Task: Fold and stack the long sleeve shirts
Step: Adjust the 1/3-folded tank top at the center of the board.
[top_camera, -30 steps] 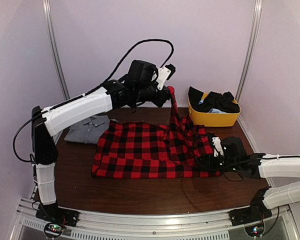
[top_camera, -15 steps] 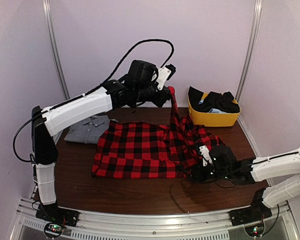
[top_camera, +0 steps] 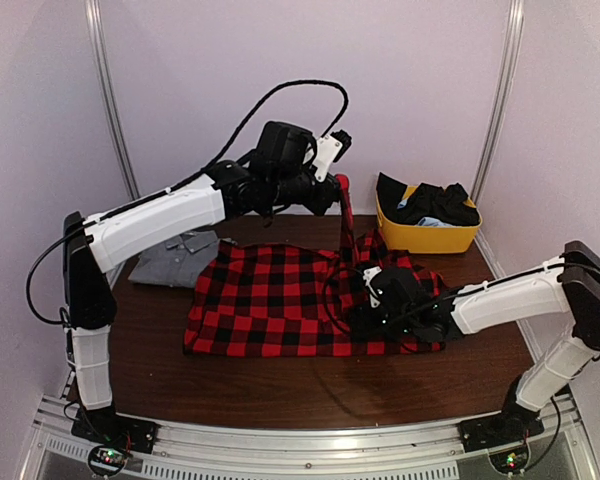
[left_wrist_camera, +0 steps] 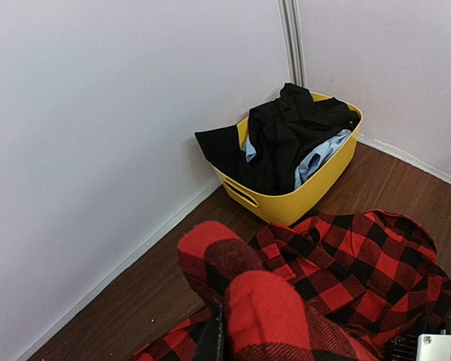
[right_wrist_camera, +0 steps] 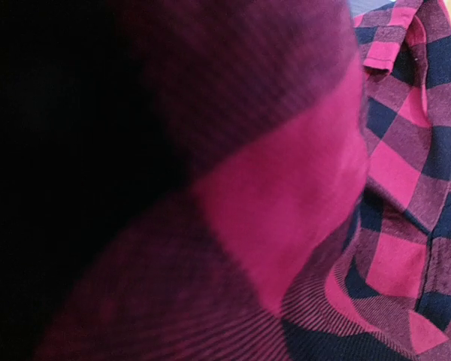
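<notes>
Grey shirt [top_camera: 175, 257] lay at 10 o'clock on table [top_camera: 280, 390], looked folded. Flannel shirt [top_camera: 265, 300] spread mid-table, not yet folded or stacked: left gripper [top_camera: 339, 186] clenched on its sleeve [top_camera: 347, 218], held up twd 12. Right gripper [top_camera: 355, 310] sat on cloth at 3; jaw state couldn't be told

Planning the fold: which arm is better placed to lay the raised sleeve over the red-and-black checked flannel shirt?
Left: the left hand pinches the sleeve aloft; the right hand sits low on the flannel shirt.
</notes>
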